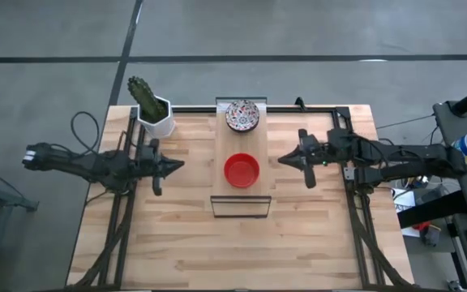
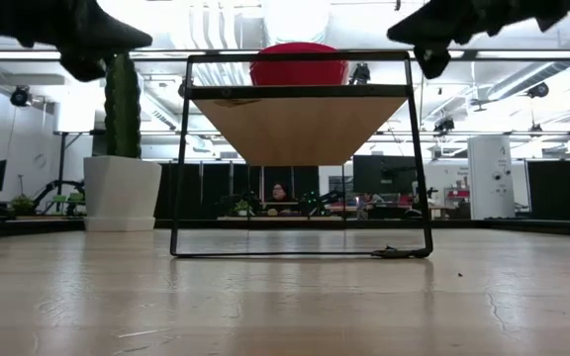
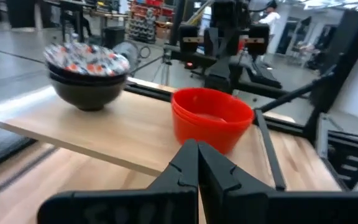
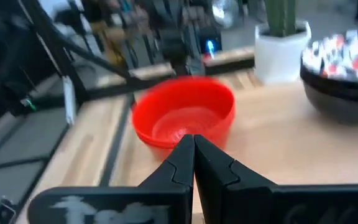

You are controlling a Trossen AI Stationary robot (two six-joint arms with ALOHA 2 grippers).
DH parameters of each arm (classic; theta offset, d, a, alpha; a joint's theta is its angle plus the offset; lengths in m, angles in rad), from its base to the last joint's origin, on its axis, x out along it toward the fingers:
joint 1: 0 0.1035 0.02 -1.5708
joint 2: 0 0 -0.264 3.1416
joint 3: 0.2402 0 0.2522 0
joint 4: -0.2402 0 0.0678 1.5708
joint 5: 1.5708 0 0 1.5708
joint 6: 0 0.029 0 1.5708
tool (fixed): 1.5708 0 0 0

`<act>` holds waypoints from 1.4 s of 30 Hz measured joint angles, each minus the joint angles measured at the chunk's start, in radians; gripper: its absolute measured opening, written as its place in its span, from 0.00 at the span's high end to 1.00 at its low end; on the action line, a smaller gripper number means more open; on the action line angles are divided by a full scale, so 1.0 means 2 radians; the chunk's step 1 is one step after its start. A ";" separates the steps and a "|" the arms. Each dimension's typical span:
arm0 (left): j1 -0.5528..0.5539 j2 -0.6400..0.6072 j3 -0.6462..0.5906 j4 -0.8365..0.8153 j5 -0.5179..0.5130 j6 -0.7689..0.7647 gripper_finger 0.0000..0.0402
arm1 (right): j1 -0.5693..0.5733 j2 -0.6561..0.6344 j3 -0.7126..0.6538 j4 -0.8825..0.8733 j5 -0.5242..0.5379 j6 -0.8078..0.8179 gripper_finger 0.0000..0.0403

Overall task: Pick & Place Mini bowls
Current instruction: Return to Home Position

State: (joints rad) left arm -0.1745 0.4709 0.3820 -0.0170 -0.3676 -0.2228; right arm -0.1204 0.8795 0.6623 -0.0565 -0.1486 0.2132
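Left gripper (image 1: pixel 177 165), right gripper (image 1: pixel 284 160) flank red bowl stack (image 1: pixel 242 170) on shelf (image 1: pixel 242 143). Both sets of fingers together, empty. Risk: sloppy retreat clips shelf, stack topples.

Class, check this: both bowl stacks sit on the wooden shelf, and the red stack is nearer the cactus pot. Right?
No. Both stacks sit on the wooden shelf, but the patterned stack, not the red stack, is nearer the cactus pot; the high view shows it.
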 joint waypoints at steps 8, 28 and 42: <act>0.000 -0.044 -0.060 0.063 0.035 -0.001 1.00 | 0.000 -0.078 -0.102 0.106 -0.010 -0.004 0.98; 0.000 -0.139 -0.161 0.111 0.040 -0.008 1.00 | 0.000 -0.222 -0.276 0.232 -0.035 0.011 0.98; 0.000 -0.161 -0.187 0.126 0.041 -0.016 1.00 | -0.001 -0.300 -0.321 0.240 -0.003 0.002 0.98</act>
State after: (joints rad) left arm -0.1745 0.1486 0.0090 0.2344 -0.2863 -0.2558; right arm -0.1214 0.2793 0.0203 0.4231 -0.1540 0.2176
